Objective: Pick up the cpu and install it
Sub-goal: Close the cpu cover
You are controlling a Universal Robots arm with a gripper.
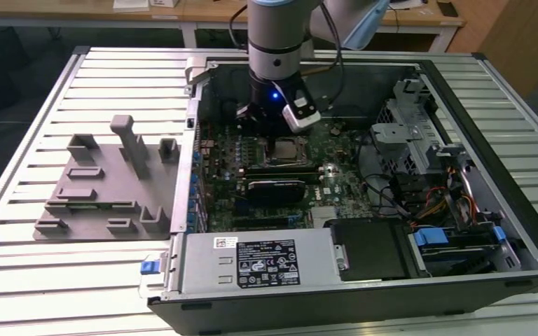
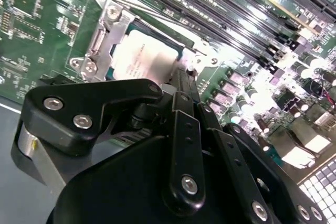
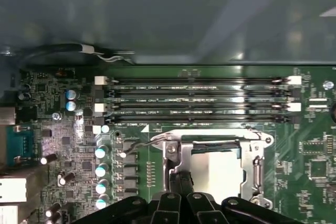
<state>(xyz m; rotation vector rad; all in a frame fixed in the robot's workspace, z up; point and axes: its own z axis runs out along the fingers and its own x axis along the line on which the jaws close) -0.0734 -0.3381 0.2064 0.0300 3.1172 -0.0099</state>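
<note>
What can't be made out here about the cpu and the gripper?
- First wrist view: the cpu lies inside the socket frame, but the gripper covers one edge, so full seating is unclear.
- Second wrist view: the gripper covers the cpu's near corner, so contact cannot be told.
- Exterior view: the cpu is too small to judge, and the arm hangs just above it.

Slatted metal table (image 1: 120,77), open computer case (image 1: 344,309), grey moulded fixture (image 1: 101,189)
</note>
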